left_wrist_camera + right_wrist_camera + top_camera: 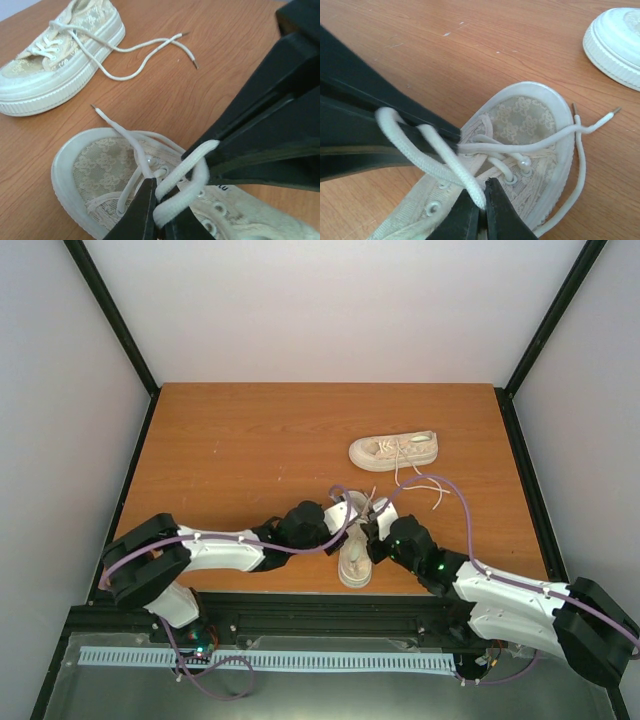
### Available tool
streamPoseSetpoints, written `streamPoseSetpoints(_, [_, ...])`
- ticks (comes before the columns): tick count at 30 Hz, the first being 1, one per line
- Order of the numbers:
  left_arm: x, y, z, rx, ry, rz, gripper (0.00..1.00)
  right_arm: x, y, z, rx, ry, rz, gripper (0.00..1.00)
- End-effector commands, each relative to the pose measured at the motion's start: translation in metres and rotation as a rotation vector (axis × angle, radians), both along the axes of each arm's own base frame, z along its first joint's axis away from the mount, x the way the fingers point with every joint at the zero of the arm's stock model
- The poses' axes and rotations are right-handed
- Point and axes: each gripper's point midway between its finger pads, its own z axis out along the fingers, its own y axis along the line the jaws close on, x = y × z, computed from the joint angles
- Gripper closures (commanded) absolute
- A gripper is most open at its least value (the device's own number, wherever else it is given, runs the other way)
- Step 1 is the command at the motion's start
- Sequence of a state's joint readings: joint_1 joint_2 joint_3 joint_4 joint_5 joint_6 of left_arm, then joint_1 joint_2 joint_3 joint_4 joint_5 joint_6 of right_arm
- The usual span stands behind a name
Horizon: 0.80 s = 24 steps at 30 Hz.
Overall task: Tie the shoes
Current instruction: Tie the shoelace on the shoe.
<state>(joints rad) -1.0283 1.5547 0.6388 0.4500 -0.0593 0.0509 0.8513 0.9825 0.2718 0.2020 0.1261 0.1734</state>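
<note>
Two cream lace-pattern shoes lie on the wooden table. The near shoe (355,558) sits between my grippers, its toe (75,165) lower left in the left wrist view. My left gripper (157,189) is shut on a white lace loop (186,191) above the eyelets. My right gripper (485,194) is shut on another lace loop (436,145) of the same shoe (530,117). Both grippers (352,512) (376,530) meet over its tongue, and each loop runs across the other gripper's finger. The far shoe (393,450) lies on its own with loose laces (145,50).
The near shoe's free lace ends (600,120) trail over its toe onto the table (230,450). The far shoe's toe (615,45) is close at the upper right of the right wrist view. Black frame posts (110,315) and white walls enclose the table.
</note>
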Motion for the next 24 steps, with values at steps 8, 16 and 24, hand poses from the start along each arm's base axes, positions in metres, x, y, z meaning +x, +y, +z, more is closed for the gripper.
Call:
streamPoseSetpoints(8, [-0.038,-0.008,0.023,-0.017,0.237,-0.125,0.99,0.031,-0.012,0.018,-0.020,-0.019,-0.161,0.97])
streamPoseSetpoints(16, [-0.048,0.014,0.035,-0.125,0.384,-0.187,0.99,0.036,-0.011,0.005,0.031,0.048,-0.129,0.97])
streamPoseSetpoints(24, [-0.052,0.017,0.029,-0.155,0.542,-0.287,1.00,0.024,0.003,-0.017,0.069,0.135,-0.040,0.97])
